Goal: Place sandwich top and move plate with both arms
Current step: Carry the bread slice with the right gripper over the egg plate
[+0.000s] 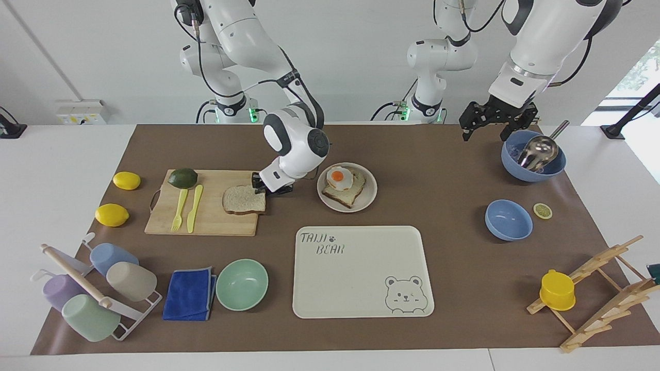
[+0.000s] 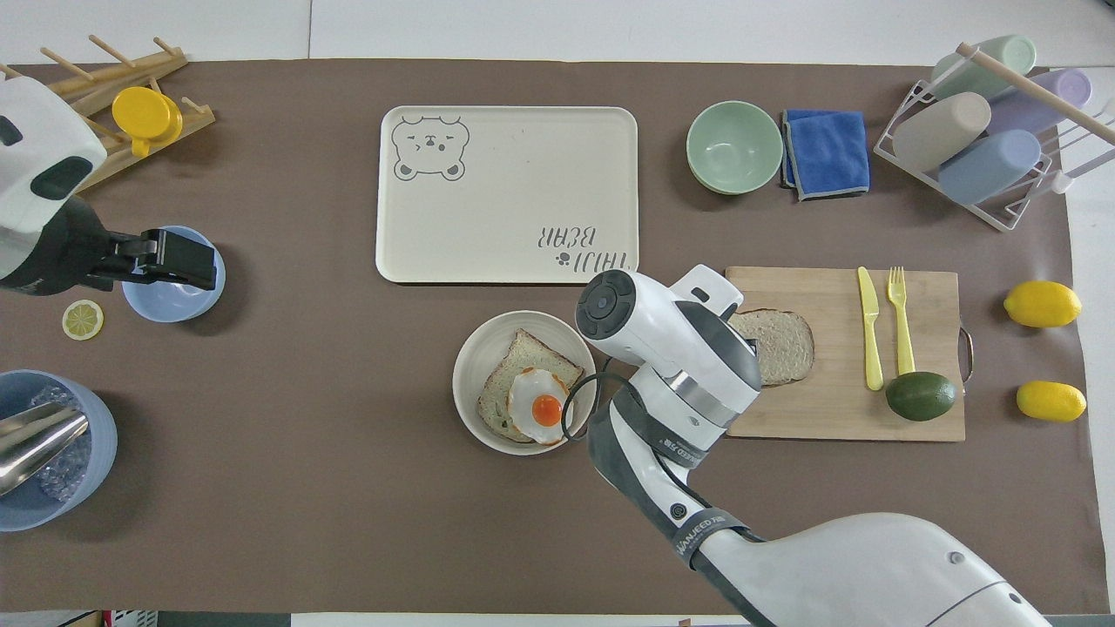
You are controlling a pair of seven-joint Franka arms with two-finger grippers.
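The sandwich top (image 1: 243, 200), a plain bread slice, lies flat on the wooden cutting board (image 1: 206, 219); it also shows in the overhead view (image 2: 788, 344). My right gripper (image 1: 264, 186) is low at the slice's edge that faces the plate, touching it. The arm's wrist hides that gripper in the overhead view. The round cream plate (image 1: 369, 198) sits beside the board and holds a toast slice with a fried egg (image 1: 340, 178); the plate's rim shows in the overhead view (image 2: 468, 366). My left gripper (image 1: 484, 135) is open and empty, up in the air beside the big blue bowl.
The Taiji Bear tray (image 1: 361, 288) lies farther from the robots than the plate. A mint bowl (image 1: 242, 284), blue cloth and cup rack stand toward the right arm's end. An avocado, yellow fork and knife lie on the board. Two blue bowls (image 1: 508, 220) and a wooden rack stand toward the left arm's end.
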